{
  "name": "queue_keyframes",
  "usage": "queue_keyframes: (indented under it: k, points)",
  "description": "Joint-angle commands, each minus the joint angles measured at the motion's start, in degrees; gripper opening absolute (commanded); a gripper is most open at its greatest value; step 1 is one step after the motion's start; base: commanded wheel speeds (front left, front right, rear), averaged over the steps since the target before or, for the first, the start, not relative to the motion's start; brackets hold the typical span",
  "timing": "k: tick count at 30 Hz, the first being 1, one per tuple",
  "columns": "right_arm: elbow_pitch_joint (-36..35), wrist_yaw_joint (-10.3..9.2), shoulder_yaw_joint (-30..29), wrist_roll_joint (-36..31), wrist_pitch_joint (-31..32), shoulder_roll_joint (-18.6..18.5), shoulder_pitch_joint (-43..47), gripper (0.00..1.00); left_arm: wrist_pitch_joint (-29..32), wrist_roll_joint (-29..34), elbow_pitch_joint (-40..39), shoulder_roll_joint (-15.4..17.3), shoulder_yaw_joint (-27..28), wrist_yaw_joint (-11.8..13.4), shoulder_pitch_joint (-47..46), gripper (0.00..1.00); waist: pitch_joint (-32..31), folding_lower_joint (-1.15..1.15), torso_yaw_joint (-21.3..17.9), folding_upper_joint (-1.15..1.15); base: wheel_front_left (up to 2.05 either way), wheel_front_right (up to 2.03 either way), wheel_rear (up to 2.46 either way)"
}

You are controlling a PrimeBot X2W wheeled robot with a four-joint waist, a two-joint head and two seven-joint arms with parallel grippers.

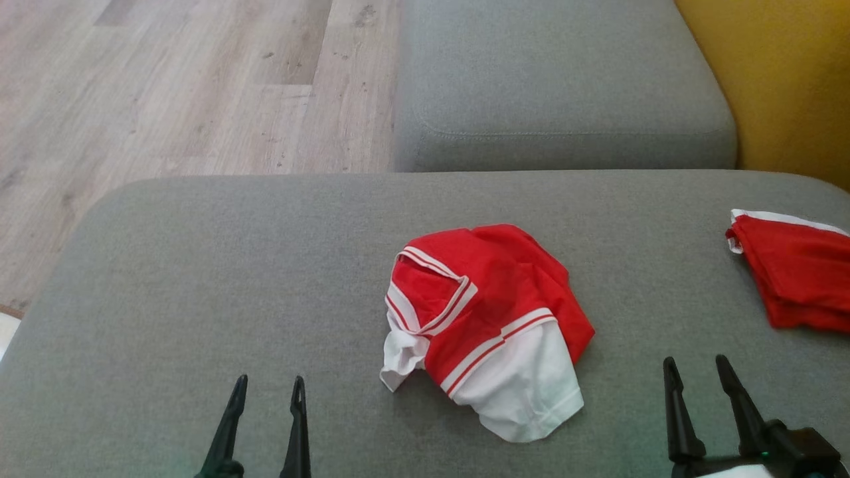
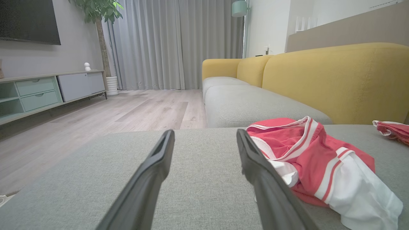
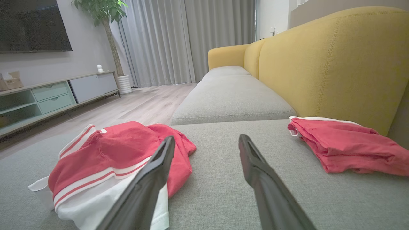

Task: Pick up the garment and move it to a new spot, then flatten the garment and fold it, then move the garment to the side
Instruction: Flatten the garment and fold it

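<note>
Seeing the crumpled red-and-white garment (image 1: 488,325) mid-seat on the grey sofa cushion (image 1: 199,265), between my two grippers. Left gripper (image 1: 270,380) and right gripper (image 1: 696,360) both have fingers spread apart, holding nothing. Folded red cloth (image 1: 797,272) lies well apart, far right

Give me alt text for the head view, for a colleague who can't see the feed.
A crumpled red and white garment lies in the middle of a grey cushion, touched by neither gripper. The left gripper and right gripper are open at the bottom edge, either side of it. A folded red garment lies at the cushion's right edge.
</note>
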Motion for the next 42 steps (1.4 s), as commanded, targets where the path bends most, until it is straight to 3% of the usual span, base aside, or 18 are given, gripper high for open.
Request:
queue_keyframes:
  k: [1, 11, 19, 29, 35, 38, 42]
  points:
    - [-2.2, 0.37, 1.2, -0.2, -0.2, -0.4, -2.2, 1.0, -0.5, 0.8, -1.6, -0.7, 2.0, -0.1, -3.4, 1.0, 0.2, 0.0, 0.1, 0.0, 0.0, 0.0, 0.0]
    - [-2.1, 0.37, 1.2, -0.1, -0.2, -0.3, -2.5, 1.0, -0.5, 1.3, -2.1, -0.9, 1.7, 0.2, -4.0, 1.0, 0.9, 0.0, 0.2, 0.0, 0.0, 0.0, 0.0]
    - [-2.0, 0.37, 2.5, -0.3, -0.2, -0.4, -3.2, 1.0, -0.5, 1.2, -1.4, -1.0, -0.3, -0.6, -7.3, 1.0, 2.4, 0.0, -2.0, 0.0, 0.0, 0.0, 0.0]
    - [-2.3, 0.37, 4.9, -0.1, -0.2, -2.1, -4.9, 1.0, -0.5, -3.2, 11.9, -1.1, -13.6, -3.1, -22.1, 1.0, 6.5, 0.0, -7.1, 0.0, 0.0, 0.0, 0.0]
    - [-2.4, 0.37, 5.8, 0.1, -0.2, -2.7, -5.9, 1.0, 1.6, -7.3, 20.2, -1.1, -21.3, -3.3, -31.4, 1.0, 8.6, 0.0, -9.2, 0.0, 0.0, 0.0, 0.0]
    - [-2.4, 0.37, 6.6, 0.3, -0.2, -3.1, -7.0, 1.0, 3.7, -9.8, 24.1, -1.1, -24.7, -2.7, -36.2, 1.0, 10.2, 0.0, -10.6, 0.0, 0.0, 0.0, 0.0]
    - [-2.1, 0.37, 7.3, 0.6, -0.2, -3.5, -8.3, 1.0, 6.3, -11.6, 29.1, -1.1, -26.6, 1.3, -40.8, 1.0, 11.4, 0.0, -12.4, 0.0, 0.0, 0.0, 0.0]
